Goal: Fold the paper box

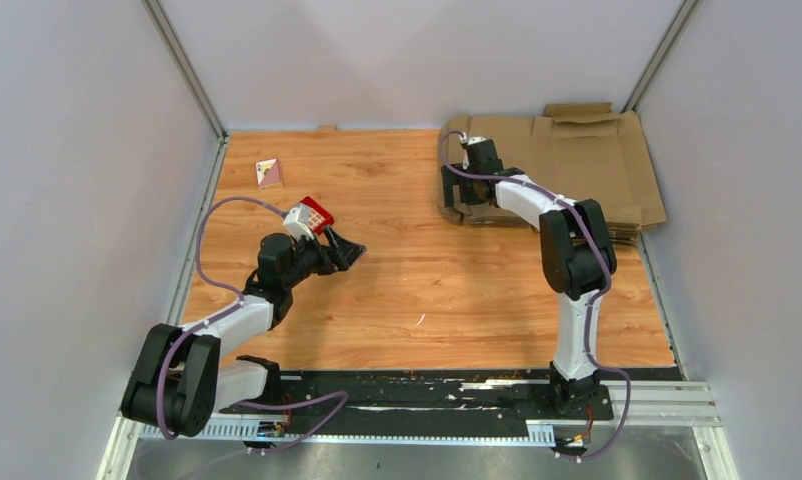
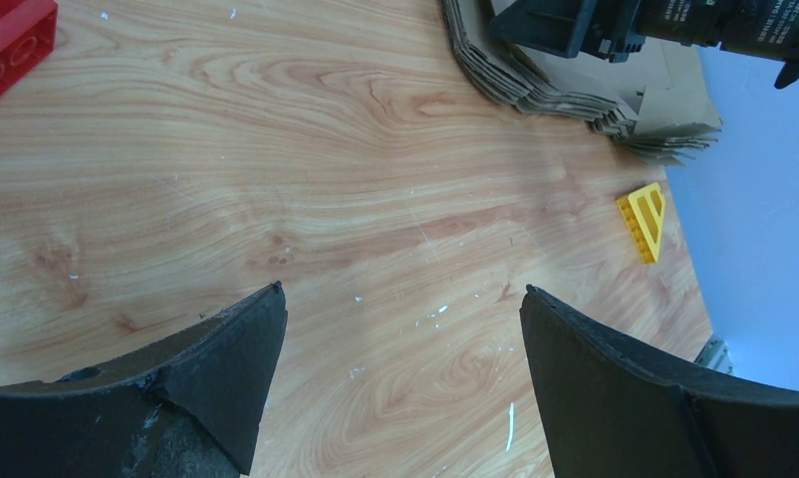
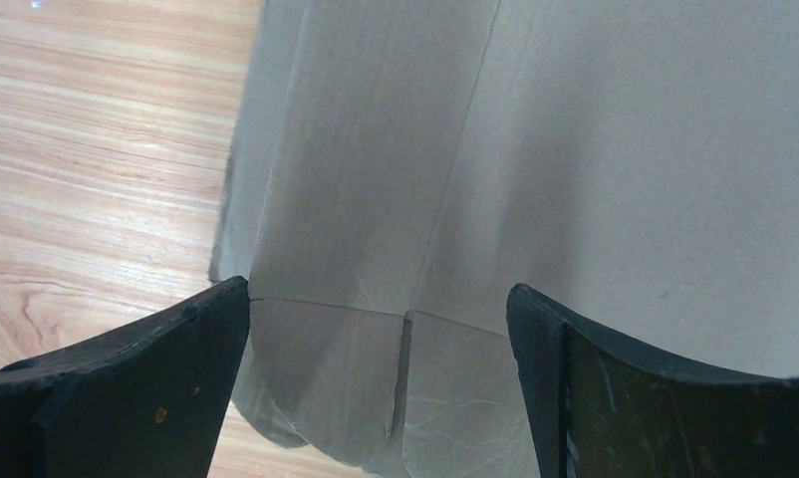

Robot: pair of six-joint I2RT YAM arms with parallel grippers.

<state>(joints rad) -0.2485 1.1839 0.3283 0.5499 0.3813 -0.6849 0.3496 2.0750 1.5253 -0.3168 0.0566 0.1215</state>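
— How far are we?
— Not started, we judge: the box [image 1: 567, 160] lies flat and unfolded atop the pile [image 1: 455, 212], upper right. Our right claw [image 1: 472, 146] sits over its left edge, jaws apart, empty. Our left claw [image 1: 349, 252], mid-left, likewise.
— Around us?
— Grey walls [image 1: 77, 150], scuffed wood table [image 1: 427, 290], a yellow piece [image 2: 645, 221].

Red block [image 2: 7, 45] and yellow piece [image 2: 647, 221] (well apart) on wooden table [image 1: 427, 290].

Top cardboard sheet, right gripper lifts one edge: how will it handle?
Probably light but floppy: the sheet is thin, wide and creased, so it likely bends at the scores. It may slide on the pile beneath.
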